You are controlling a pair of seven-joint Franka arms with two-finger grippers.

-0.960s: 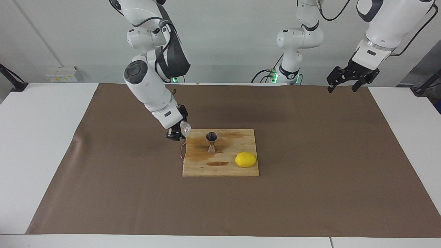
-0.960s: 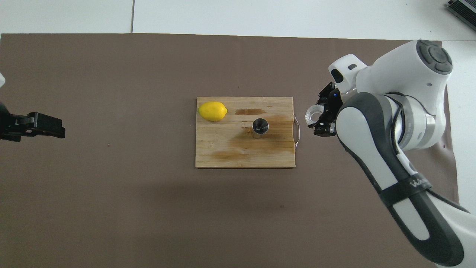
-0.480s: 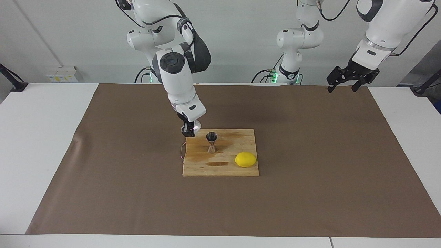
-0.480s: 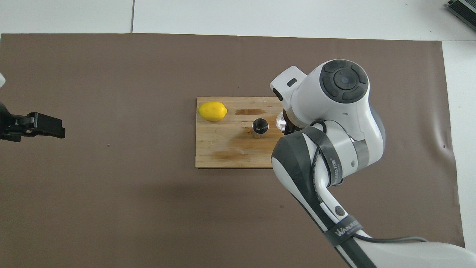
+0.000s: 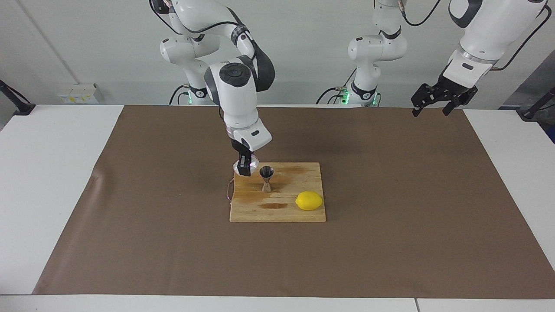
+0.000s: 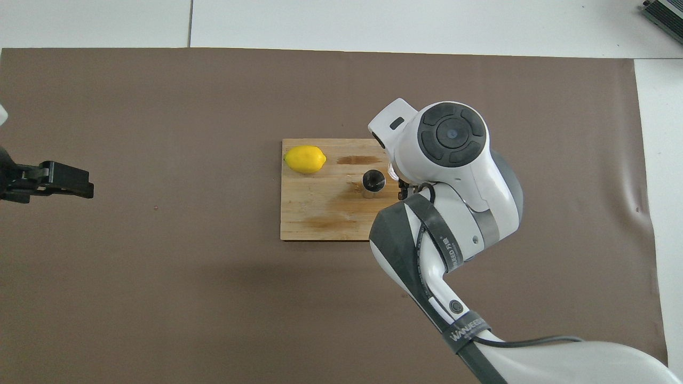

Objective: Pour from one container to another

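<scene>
Currently, the small clear faceted glass cup (image 5: 251, 163) is clamped in the right gripper (image 5: 245, 167) over the wooden cutting board (image 5: 282, 212), just beside the shiny steel hourglass jigger (image 5: 266, 178) standing upright on it. Spread wide, the left gripper (image 5: 435, 106) is kept waiting, raised over the brown mat's (image 5: 390, 216) edge.

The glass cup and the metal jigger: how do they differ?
The glass cup is clear and squat; the jigger is shiny steel, pinched at the waist. The cup hangs in the shut right gripper over the cutting board; the jigger stands upright on it, untouched. Both are small, smaller than or about the size of the lemon.
</scene>
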